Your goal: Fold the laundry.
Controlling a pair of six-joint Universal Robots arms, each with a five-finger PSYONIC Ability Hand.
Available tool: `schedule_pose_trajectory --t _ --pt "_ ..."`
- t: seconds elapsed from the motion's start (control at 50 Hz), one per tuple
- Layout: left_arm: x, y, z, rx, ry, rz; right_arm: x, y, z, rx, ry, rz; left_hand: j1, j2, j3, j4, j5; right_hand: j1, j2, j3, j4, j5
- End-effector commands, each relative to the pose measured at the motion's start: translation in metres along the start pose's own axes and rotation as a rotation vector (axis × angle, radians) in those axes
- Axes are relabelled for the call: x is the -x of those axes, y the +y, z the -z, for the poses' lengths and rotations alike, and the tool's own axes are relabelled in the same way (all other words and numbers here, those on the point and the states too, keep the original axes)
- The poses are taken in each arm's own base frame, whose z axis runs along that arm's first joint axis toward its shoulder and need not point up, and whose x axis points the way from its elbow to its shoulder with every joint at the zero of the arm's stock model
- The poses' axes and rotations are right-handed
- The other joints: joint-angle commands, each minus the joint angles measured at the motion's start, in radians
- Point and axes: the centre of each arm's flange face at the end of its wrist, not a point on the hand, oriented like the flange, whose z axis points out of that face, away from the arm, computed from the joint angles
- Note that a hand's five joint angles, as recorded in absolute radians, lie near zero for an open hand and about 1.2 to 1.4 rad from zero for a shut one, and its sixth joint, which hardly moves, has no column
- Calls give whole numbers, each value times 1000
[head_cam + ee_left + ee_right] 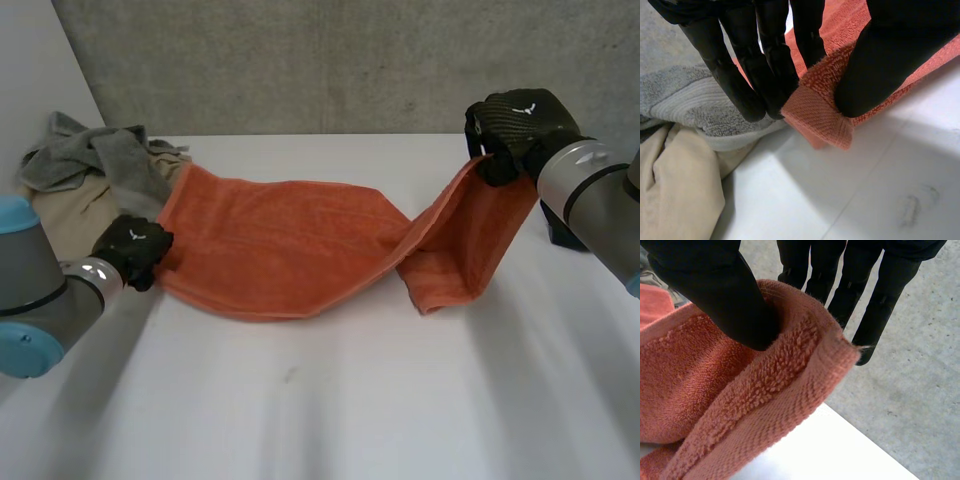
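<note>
An orange towel lies stretched and twisted across the white table. My left hand is low at the towel's near left corner. In the left wrist view its fingers and thumb pinch that corner just above the table. My right hand is raised at the far right and holds the towel's other end off the table. In the right wrist view its thumb presses the towel's hem against the fingers behind it.
A pile of laundry sits at the back left corner: a grey towel on top of a beige cloth, right beside my left hand. A concrete wall stands behind the table.
</note>
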Motion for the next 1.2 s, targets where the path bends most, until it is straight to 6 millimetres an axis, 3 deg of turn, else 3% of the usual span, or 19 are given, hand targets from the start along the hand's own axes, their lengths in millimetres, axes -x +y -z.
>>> schedule_pose_trajectory --t 0.02,0.12,0.22,0.32,0.4,0.48,0.54,0.56,0.62,0.68,0.7,0.72,0.78,0.8,0.88,0.96,1.02,1.16,1.2 --pt "16 -18 25 -24 -52 31 -16 4 7 36 36 6 257 210 220 208 246 266 220 209 200 229" --pt "30 -44 67 -44 -87 42 -25 12 27 127 4 144 257 210 220 208 246 266 220 209 200 229" --pt "40 -63 123 45 -86 47 -32 48 62 371 -133 414 257 210 220 208 246 266 220 209 200 229" --pt "45 -74 154 104 -57 51 -37 74 78 519 -237 562 257 210 220 208 246 266 220 209 200 229" --pt "41 -75 154 148 6 43 -31 92 73 569 -272 548 257 210 220 208 246 266 220 209 200 229" --pt "33 -70 115 184 51 5 -16 113 56 600 -306 540 257 210 220 208 246 266 220 209 200 229" --pt "32 -67 90 223 35 -15 -17 118 38 590 -268 556 257 210 220 208 246 266 220 209 200 229" --pt "35 -70 75 235 4 -31 -20 116 25 567 -221 566 257 210 220 208 246 266 220 209 200 229" --pt "40 -82 54 214 -45 -56 -26 103 2 499 -124 580 257 210 220 208 246 266 220 209 200 229" --pt "66 -130 40 52 -169 -74 -44 66 -33 326 53 591 257 210 220 208 246 266 220 209 200 229" --pt "75 -148 41 -14 -208 -71 -49 54 -41 270 100 587 257 210 220 208 246 266 220 209 200 229" --pt "93 -181 46 -147 -285 -46 -62 26 -54 148 205 569 257 210 220 208 246 266 220 209 200 229" --pt "123 -231 61 -379 -416 17 -80 -17 -66 -47 349 526 257 210 220 208 246 266 220 209 200 229" --pt "141 -258 72 -529 -498 67 -89 -41 -69 -172 426 493 257 210 220 208 246 266 220 209 200 229" --pt "176 -299 97 -829 -663 170 -103 -89 -64 -451 549 453 257 210 220 208 246 266 220 209 200 229" --pt "187 -303 99 -890 -724 183 -104 -105 -59 -594 577 481 257 210 220 208 246 266 220 209 200 229" --pt "183 -295 90 -845 -704 189 -99 -99 -61 -605 539 495 257 210 220 208 246 266 220 209 200 229" --pt "159 -245 50 -667 -598 238 -93 -58 -75 -506 446 456 257 210 220 208 246 266 220 209 200 229" --pt "146 -229 38 -627 -556 245 -89 -35 -81 -441 398 438 257 210 220 208 246 266 220 209 200 229"
